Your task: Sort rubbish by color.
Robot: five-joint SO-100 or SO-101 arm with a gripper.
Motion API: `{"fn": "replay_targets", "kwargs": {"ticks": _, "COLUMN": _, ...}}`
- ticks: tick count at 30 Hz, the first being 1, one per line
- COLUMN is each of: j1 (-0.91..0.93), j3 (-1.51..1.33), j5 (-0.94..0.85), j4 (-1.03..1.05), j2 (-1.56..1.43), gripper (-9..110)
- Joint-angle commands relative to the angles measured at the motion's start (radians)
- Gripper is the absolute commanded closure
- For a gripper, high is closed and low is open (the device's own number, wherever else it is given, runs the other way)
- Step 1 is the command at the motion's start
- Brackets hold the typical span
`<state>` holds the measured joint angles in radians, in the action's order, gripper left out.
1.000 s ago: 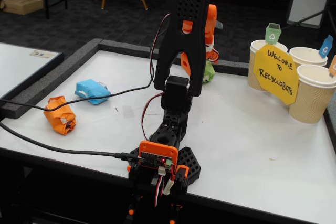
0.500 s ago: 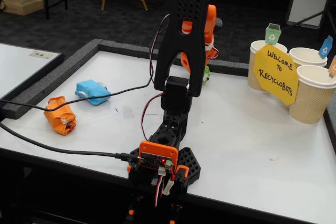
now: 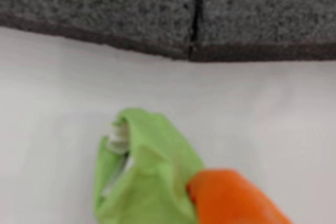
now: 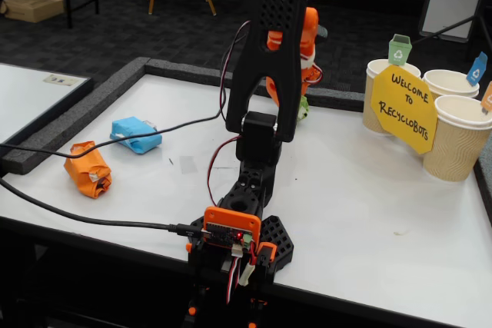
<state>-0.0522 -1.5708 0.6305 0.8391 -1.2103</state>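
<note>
Green wad (image 3: 147, 177) is seen at the table's far edge beside the foam border (image 3: 105, 3), an orange gripper (image 4: 301, 105) finger (image 3: 236, 198) touching it. Closure cannot be told. Grip should be confirmed before lifting toward the cups (image 4: 459, 137).

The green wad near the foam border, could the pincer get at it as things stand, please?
Probably yes: in the wrist view the green wad sits right against the orange fingertip with bare table around it; whether it is already gripped cannot be told.
</note>
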Motion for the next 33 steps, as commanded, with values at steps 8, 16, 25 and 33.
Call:
{"fn": "replay_targets", "kwargs": {"ticks": 8, "j1": 0.089, "j3": 0.221, "j5": -0.316, "j4": 0.213, "j2": -0.449, "gripper": 101}}
{"fn": "replay_targets", "kwargs": {"ticks": 16, "j1": 0.249, "j3": 0.198, "j5": -0.557, "j4": 0.216, "j2": -0.630, "gripper": 101}}
{"fn": "replay_targets", "kwargs": {"ticks": 25, "j1": 0.374, "j3": 0.256, "j5": -0.607, "j4": 0.138, "j2": -0.588, "gripper": 101}}
{"fn": "replay_targets", "kwargs": {"ticks": 33, "j1": 0.399, "j3": 0.350, "j5": -0.607, "j4": 0.061, "j2": -0.400, "gripper": 101}}
